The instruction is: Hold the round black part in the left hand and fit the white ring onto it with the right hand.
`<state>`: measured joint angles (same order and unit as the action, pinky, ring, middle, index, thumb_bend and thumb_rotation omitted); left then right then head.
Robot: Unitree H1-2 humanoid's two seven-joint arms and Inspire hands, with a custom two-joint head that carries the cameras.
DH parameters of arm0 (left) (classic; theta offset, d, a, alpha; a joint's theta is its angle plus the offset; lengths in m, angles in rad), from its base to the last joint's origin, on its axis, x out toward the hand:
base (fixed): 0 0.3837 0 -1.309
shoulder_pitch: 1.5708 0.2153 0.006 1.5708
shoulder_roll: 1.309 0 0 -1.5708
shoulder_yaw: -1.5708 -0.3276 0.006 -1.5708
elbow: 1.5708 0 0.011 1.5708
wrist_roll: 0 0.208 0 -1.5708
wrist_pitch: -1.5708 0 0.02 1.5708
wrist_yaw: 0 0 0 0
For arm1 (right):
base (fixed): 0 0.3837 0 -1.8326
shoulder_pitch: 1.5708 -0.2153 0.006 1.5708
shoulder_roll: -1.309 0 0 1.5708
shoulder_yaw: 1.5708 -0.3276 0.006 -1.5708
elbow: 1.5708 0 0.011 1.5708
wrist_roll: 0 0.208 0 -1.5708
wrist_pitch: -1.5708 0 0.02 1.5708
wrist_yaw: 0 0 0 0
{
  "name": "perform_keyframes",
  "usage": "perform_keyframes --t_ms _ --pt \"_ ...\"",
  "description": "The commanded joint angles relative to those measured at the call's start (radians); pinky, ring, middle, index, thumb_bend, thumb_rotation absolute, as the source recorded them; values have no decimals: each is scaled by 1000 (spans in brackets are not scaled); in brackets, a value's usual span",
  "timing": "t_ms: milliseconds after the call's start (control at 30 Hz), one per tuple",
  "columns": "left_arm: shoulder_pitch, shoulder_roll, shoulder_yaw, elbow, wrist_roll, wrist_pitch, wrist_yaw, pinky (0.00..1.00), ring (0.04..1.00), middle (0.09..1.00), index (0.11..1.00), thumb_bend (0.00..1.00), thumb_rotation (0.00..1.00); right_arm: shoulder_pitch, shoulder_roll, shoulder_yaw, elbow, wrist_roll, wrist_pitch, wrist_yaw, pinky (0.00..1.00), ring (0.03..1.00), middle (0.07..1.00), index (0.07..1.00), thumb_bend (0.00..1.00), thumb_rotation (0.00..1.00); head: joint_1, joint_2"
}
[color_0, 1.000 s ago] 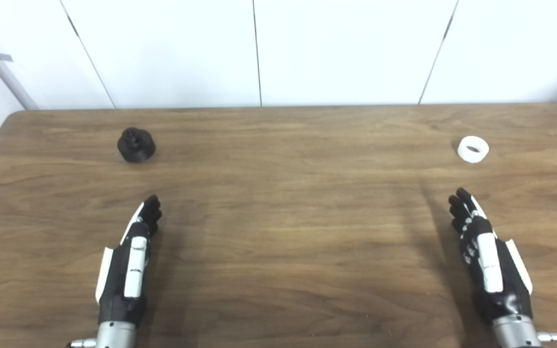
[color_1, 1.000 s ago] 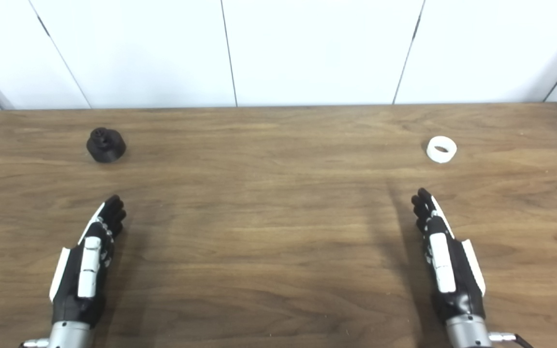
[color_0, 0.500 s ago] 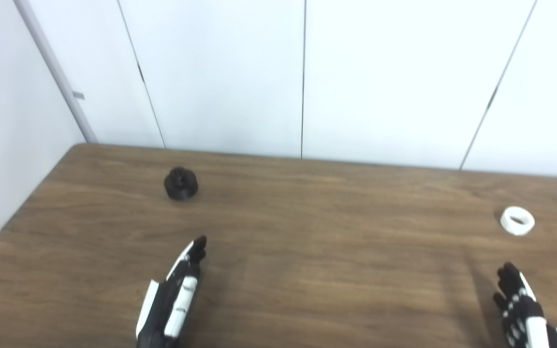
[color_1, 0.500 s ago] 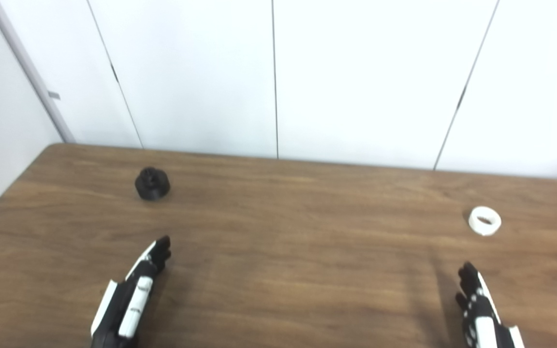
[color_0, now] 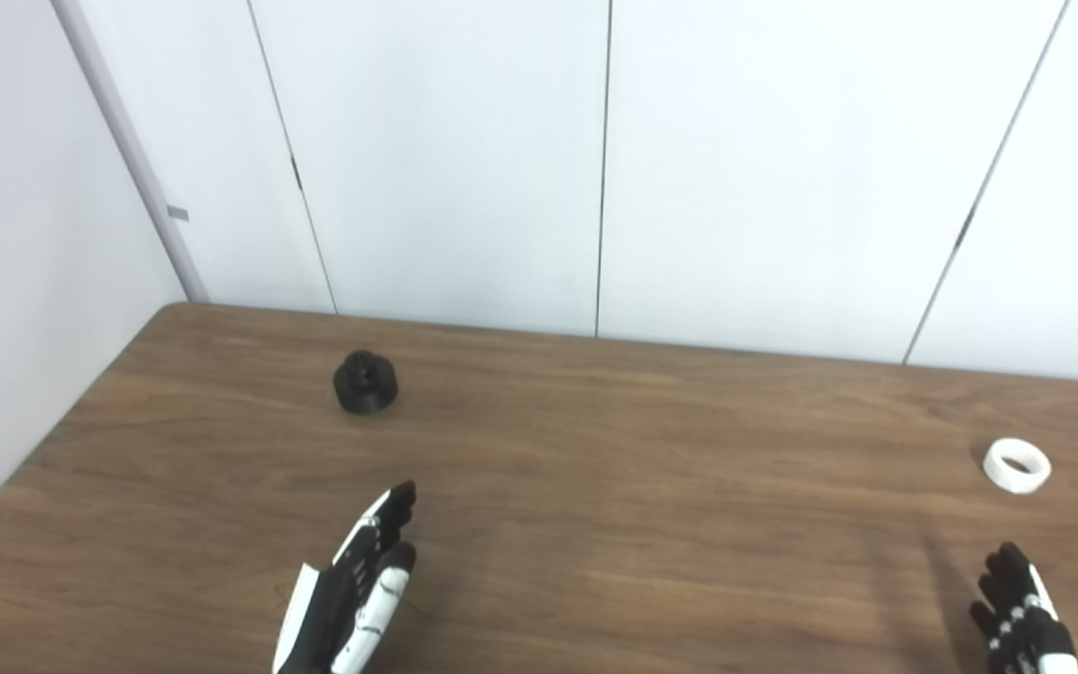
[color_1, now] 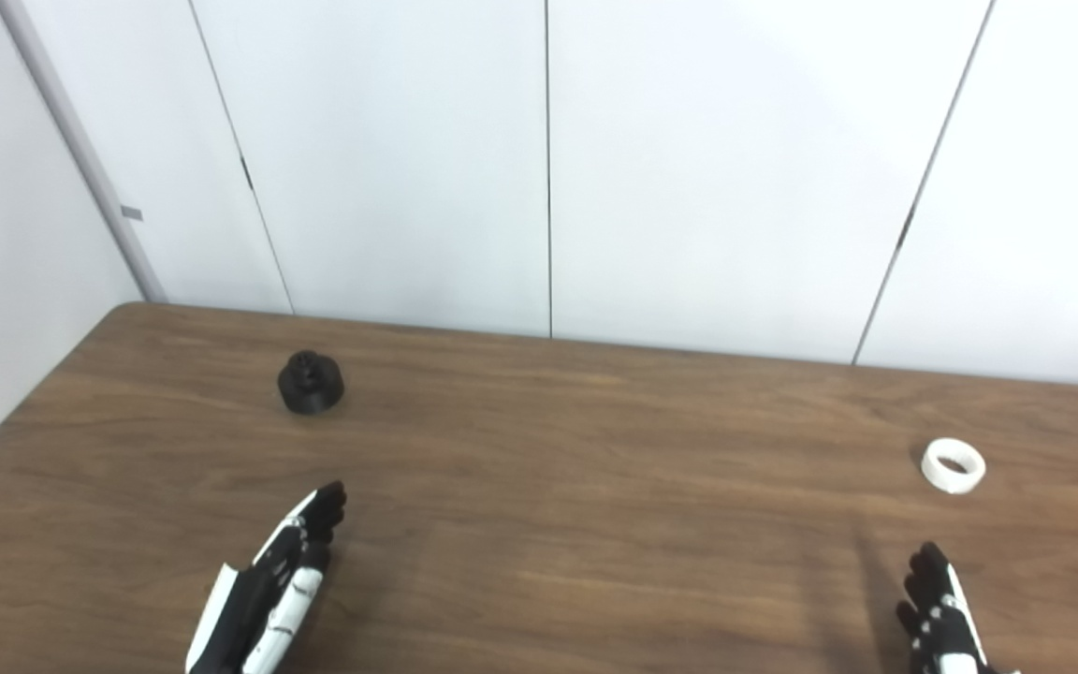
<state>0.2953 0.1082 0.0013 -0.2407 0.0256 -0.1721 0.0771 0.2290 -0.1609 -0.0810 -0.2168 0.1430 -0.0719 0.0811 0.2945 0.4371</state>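
Observation:
The round black part stands on the wooden table at the far left. The white ring lies flat on the table at the far right. My left hand is open and empty, fingers stretched forward, well short of the black part. My right hand is open and empty at the bottom right, only its fingers in view, short of the ring. Both also show in the right eye view: left hand, right hand.
A white panelled wall rises right behind the table's far edge. A second white wall runs along the table's left edge.
The camera has tilted up and turned left, so the whole picture has shifted down. The left hand has rolled a little; part and ring have not moved on the table.

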Motion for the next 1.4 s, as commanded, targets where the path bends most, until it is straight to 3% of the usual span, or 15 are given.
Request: perform_keyframes --t_ms 0,200,367,467,533,633,800,967,1100,1367 --pt "3 -55 -12 32 12 -7 9 964 940 932 923 580 758 -2 0 -6 28 2 -27 5 1000 1000 1000 1000 515 1000 3 0" --pt "5 -52 -11 23 55 -32 23 885 913 913 915 604 490 2 16 -7 -4 -56 11 -31 1000 995 954 973 406 1000 4 7" --pt "6 -66 -7 -40 74 10 35 946 921 907 896 774 317 0 19 -9 -3 -61 7 -36 1000 997 957 980 405 1000 0 11" --pt "-18 -58 3 -75 111 47 54 908 902 896 879 848 259 0 19 -8 -4 -66 8 -37 1000 1000 959 982 410 1000 -4 14" --pt "-40 -48 15 -102 155 99 69 890 893 882 868 899 257 0 19 -8 -2 -69 6 -37 1000 1000 955 980 417 1000 -4 15" --pt "-73 -31 37 -136 198 168 82 938 917 888 874 939 238 1 20 -8 1 -70 2 -37 1000 1000 953 977 418 1000 -5 15" --pt "-140 19 74 -170 355 305 95 966 946 914 871 915 262 6 20 -5 -4 -77 7 -37 1000 1000 954 980 428 1000 -10 16" --pt "-206 76 110 -158 445 361 75 999 983 928 876 924 306 7 24 -4 -1 -71 1 -35 1000 1000 951 979 432 1000 -9 17" --pt "-260 136 134 -109 476 370 64 1000 992 936 878 918 313 7 24 -1 4 -89 -3 -41 1000 995 949 980 435 1000 -14 17" --pt "-351 194 151 -15 519 446 57 990 988 939 860 937 323 8 25 4 3 -117 -7 -49 1000 974 939 973 433 1000 -14 18"
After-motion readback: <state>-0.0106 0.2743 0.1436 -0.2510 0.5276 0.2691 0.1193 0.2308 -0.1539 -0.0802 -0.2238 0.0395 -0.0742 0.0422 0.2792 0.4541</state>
